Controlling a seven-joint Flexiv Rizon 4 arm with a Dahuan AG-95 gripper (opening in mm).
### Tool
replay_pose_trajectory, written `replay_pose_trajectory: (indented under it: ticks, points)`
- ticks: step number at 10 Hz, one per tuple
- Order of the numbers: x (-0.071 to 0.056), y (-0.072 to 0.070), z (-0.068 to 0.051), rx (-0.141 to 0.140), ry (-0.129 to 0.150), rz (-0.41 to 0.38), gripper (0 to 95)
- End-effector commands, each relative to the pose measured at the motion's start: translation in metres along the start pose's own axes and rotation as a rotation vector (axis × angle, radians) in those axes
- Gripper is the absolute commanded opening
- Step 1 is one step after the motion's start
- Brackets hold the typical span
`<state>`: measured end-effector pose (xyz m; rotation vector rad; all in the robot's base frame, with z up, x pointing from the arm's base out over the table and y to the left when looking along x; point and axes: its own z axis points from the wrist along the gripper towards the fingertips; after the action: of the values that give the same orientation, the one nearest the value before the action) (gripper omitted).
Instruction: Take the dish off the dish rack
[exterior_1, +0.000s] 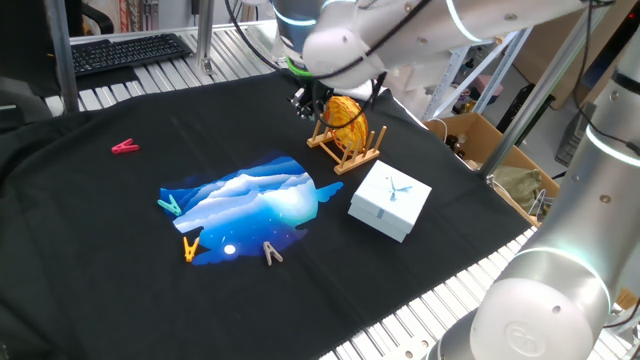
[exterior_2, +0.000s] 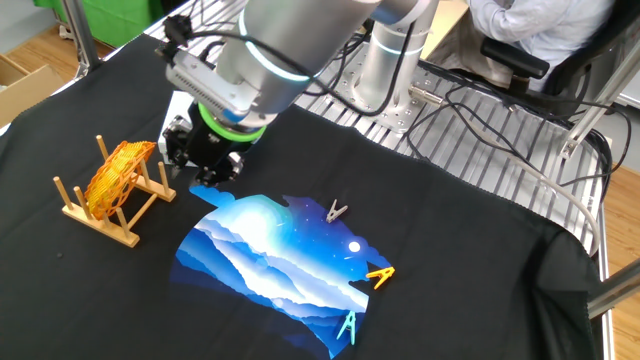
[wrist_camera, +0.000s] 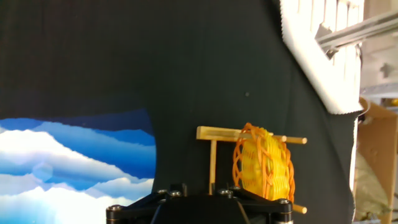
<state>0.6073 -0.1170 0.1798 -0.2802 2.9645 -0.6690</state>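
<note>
Wooden dish rack (exterior_1: 345, 150) standing on black cloth (exterior_1: 120, 260), light-brown, with upright pegs rising from a slatted base. Holding one thing only: the dish (exterior_1: 344, 118), set on edge between the pegs, leaning a little against them. Round, shallow, open-woven wicker in orange-yellow, with loops of weave letting the dark cloth show through in the hand view. Seen from the other fixed view, same dish (exterior_2: 117, 176) upright in the rack (exterior_2: 110, 205), pegs poking up on both sides.

White square box (exterior_1: 390, 200) just beside the rack, lid on, a pale ribbon bow on top; contents hidden. Smooth card-like faces, crisp corners.

Blue and white printed mountain scene (exterior_1: 255, 205) lying flat on the cloth. Clothespins scattered around it: red (exterior_1: 125, 147), teal (exterior_1: 169, 205), yellow (exterior_1: 190, 247), tan (exterior_1: 272, 254).

Gripper (exterior_2: 205, 168) hanging near the rack at the dish's side, apart from it, not touching wicker or wood in either fixed view. Fingertips dark against dark cloth; partly spread. Holding nothing visible. In the hand view, only the black mount along the bottom edge, with dish (wrist_camera: 263, 163) and rack (wrist_camera: 214, 149) just above it, right of centre.
</note>
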Motion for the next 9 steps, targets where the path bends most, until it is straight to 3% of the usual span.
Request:
replay_pose_trajectory:
  ticks: [1,2,3,7,9]
  points:
    - [0.002,-0.0003,-0.0005,-0.006,-0.003,-0.001,19.0]
    - [0.0021,-0.0003,-0.0005,-0.006,-0.003,-0.001,19.0]
    - [0.0026,-0.001,0.0004,-0.008,0.002,0.0,0.0]
    - [0.0031,-0.0015,0.0008,-0.04,0.003,-0.018,0.0]
    - [0.0031,-0.0015,0.0008,-0.075,0.029,0.001,0.0]
